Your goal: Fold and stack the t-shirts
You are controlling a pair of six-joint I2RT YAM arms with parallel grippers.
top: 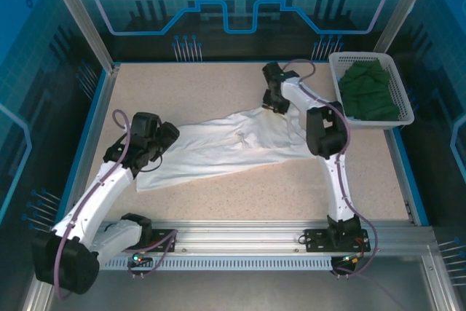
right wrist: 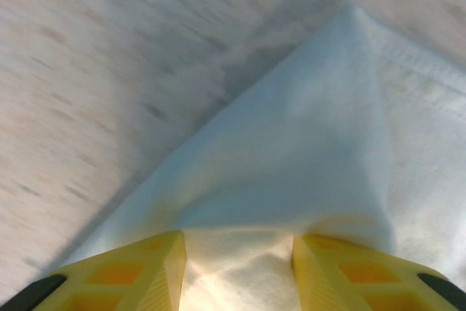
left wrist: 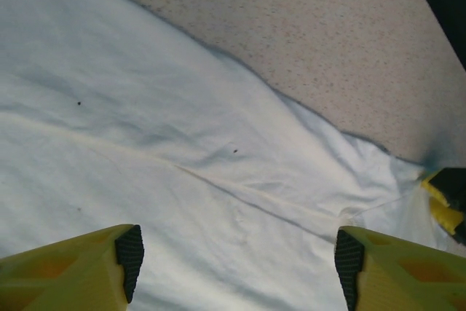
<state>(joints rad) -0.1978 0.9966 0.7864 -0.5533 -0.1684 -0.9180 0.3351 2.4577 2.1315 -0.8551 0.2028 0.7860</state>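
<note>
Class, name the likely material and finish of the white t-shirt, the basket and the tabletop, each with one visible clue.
The white t-shirt: thin matte knit cloth, probably; creases, stitched hem. The basket: white plastic, seemingly; lattice walls. The tabletop: smooth beige speckled laminate, perhaps.

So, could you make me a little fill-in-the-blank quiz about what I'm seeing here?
1. The dark green t-shirt lies inside the white ____ at the far right corner.
2. The white t-shirt lies stretched out on the ____ between the two arms.
3. The right gripper is part open around a fold of the ____ t-shirt.
4. The left gripper, over the cloth, has its jaws ____ (open or shut).
Missing words: basket; table; white; open.
</note>
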